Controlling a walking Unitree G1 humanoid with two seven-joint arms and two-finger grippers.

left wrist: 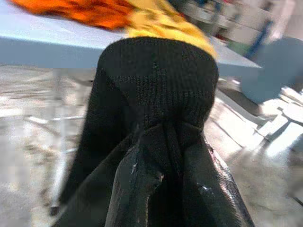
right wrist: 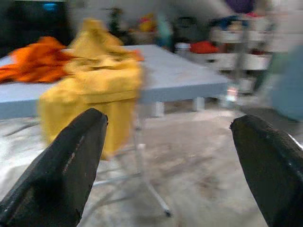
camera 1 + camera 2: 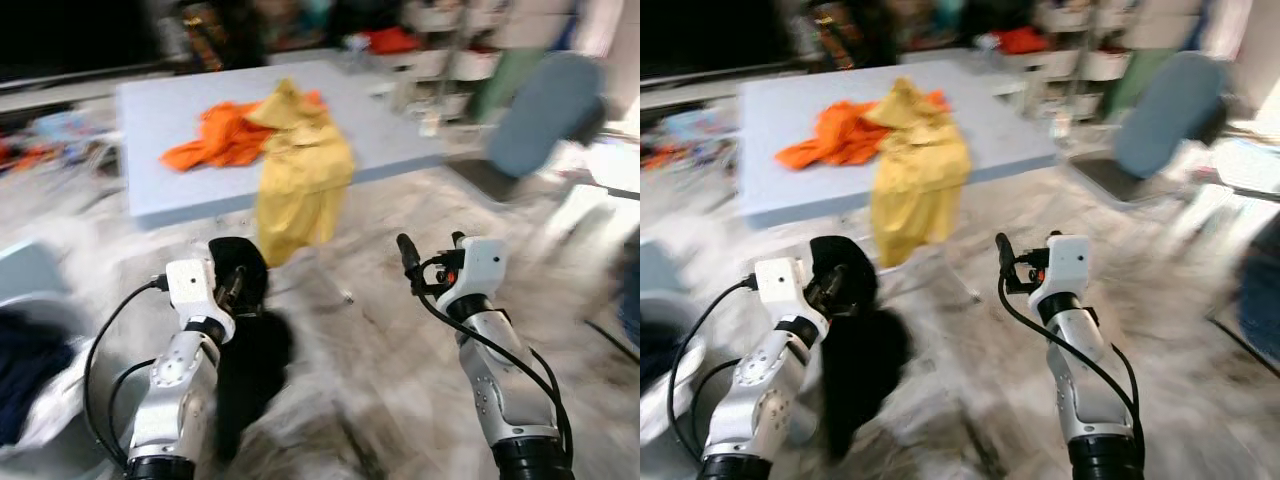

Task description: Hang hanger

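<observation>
My left claw (image 3: 232, 288) is clamped on a black knitted garment (image 3: 250, 350) that hangs from it toward the floor. My right claw (image 2: 165, 156) is pointing forward with its fingers spread wide apart, holding nothing. Ahead, a yellow garment (image 3: 300, 180) drapes over the pale blue worktop (image 3: 170, 120) edge, beside a crumpled orange cloth (image 3: 222, 138).

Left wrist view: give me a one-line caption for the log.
Left gripper shut on a black knit garment, with the blue table and its yellow garment ahead.

Left gripper's fingers (image 1: 156, 184) under black knit garment (image 1: 156, 85); background shelves (image 3: 450, 40) (blurred)
</observation>
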